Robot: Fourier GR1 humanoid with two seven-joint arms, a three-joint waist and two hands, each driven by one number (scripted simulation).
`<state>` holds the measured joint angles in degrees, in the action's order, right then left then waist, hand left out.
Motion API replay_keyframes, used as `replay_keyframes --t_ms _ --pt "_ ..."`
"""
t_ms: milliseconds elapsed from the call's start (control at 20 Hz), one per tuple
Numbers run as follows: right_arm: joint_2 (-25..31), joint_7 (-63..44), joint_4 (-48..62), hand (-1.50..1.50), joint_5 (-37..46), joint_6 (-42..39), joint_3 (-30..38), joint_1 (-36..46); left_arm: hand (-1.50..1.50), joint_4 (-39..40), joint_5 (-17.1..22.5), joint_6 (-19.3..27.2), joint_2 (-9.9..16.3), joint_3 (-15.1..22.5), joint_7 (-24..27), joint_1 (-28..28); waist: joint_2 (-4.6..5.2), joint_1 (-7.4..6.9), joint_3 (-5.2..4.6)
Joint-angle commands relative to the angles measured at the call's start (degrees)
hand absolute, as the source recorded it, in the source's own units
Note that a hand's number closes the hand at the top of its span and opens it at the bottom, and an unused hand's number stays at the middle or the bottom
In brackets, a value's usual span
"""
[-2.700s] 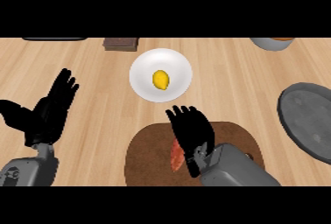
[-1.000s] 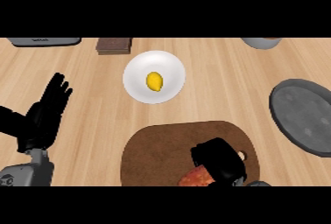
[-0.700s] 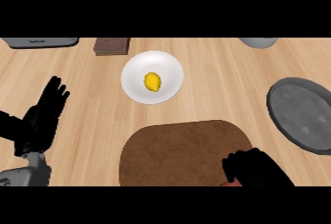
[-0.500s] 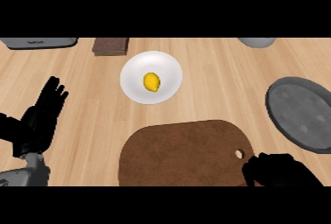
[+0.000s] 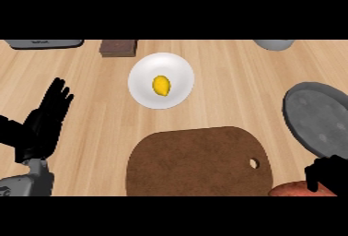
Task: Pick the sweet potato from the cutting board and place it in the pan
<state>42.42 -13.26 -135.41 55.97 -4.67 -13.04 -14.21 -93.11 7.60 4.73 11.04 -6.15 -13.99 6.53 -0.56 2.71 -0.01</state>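
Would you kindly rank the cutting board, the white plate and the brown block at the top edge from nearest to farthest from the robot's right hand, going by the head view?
From the right hand, at the lower right:
1. Cutting board, just to its left.
2. White plate, up and left, mid-counter.
3. Brown block, at the far top edge, left of the plate.

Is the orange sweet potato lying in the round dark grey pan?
No, the orange sweet potato is beside the brown cutting board, under the right robot hand.

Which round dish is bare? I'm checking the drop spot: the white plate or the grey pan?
The grey pan at the right edge is bare; the white plate holds a small yellow item.
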Motion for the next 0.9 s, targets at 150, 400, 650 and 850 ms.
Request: replay_keyframes --t_ms 150,400,650,850 --pt "-3.48 2.38 -3.46 1.5 -15.6 -0.35 14.71 -1.79 0.0 1.7 -1.08 0.04 -0.55 0.59 1.52 0.92 0.42 -0.89 0.05" --pt "-3.19 7.59 9.32 1.5 -25.56 -2.86 27.27 7.09 0.0 1.43 0.76 -0.61 0.29 -0.73 -0.64 3.27 0.58 -2.1 0.06" --pt "-0.28 21.06 29.61 1.5 -32.81 -2.43 36.94 11.92 0.0 2.72 1.2 -2.25 -0.23 0.33 -0.23 3.72 0.75 -2.8 0.09" --pt "0.47 31.85 45.07 1.5 -31.0 -1.03 36.2 16.06 0.0 4.03 -0.63 -1.28 -0.83 0.67 1.56 4.1 0.82 -3.36 0.08"
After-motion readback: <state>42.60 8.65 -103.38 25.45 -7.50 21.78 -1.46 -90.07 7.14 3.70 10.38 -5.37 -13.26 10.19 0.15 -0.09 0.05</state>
